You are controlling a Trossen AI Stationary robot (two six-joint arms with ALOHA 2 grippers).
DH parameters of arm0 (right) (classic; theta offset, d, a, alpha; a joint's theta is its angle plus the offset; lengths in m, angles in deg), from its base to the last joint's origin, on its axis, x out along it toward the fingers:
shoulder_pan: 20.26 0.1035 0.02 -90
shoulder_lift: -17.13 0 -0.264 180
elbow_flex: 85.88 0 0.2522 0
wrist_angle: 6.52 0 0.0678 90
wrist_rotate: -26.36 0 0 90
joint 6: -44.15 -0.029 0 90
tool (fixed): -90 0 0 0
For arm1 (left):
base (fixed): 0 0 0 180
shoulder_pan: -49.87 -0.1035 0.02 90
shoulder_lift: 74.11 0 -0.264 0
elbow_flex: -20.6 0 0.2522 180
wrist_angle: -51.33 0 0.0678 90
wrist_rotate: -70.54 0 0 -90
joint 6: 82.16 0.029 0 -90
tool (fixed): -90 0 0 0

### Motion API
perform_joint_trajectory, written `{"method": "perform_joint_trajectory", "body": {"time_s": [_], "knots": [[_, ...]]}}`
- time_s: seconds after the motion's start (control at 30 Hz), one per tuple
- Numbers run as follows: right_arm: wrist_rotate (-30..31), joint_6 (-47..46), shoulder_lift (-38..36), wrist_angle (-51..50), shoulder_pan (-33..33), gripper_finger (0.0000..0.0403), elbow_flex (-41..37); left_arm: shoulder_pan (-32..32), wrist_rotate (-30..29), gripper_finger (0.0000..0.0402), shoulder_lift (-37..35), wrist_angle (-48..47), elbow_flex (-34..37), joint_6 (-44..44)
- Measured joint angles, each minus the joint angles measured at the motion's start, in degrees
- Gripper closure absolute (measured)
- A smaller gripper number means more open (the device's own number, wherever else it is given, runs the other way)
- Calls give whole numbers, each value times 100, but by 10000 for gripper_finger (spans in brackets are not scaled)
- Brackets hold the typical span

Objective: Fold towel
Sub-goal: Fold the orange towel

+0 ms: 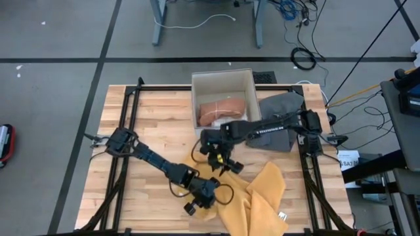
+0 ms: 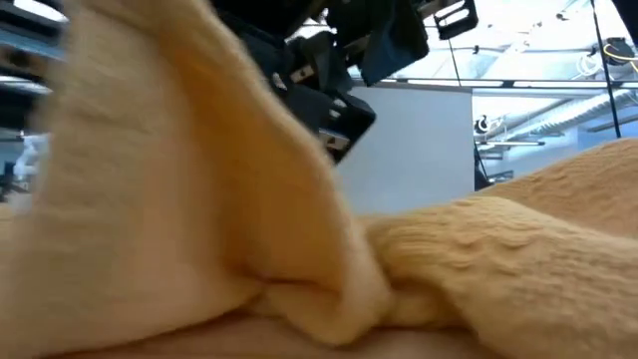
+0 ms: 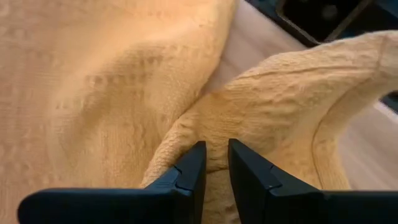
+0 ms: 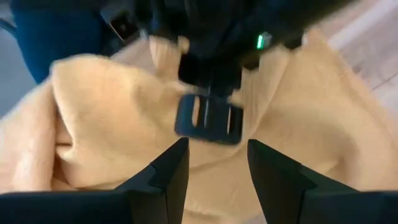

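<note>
Even, diffuse overhead light fills the high view; the wooden tabletop [image 1: 157,118] reads clearly, with only soft shadows under the arms and no glare. The low view is nearly filled by the yellow towel [image 2: 179,199], so close that its raised fold smears into blur, while bright ceiling lights glow behind. The left wrist view is sharp on the towel's weave. The right wrist view is soft, with the dark arm beyond blurred.
</note>
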Motion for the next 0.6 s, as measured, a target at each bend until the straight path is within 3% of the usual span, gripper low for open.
{"method": "perform_joint_trajectory", "body": {"time_s": [0.17, 0.6], "knots": [[-640, 302, -93, -135, -422, 250, 0, -232, 247, 328, 0, 674, 163, 50], [-1095, 796, -994, -576, -1199, 250, 0, -626, 567, 328, 0, 958, 177, 431]]}}
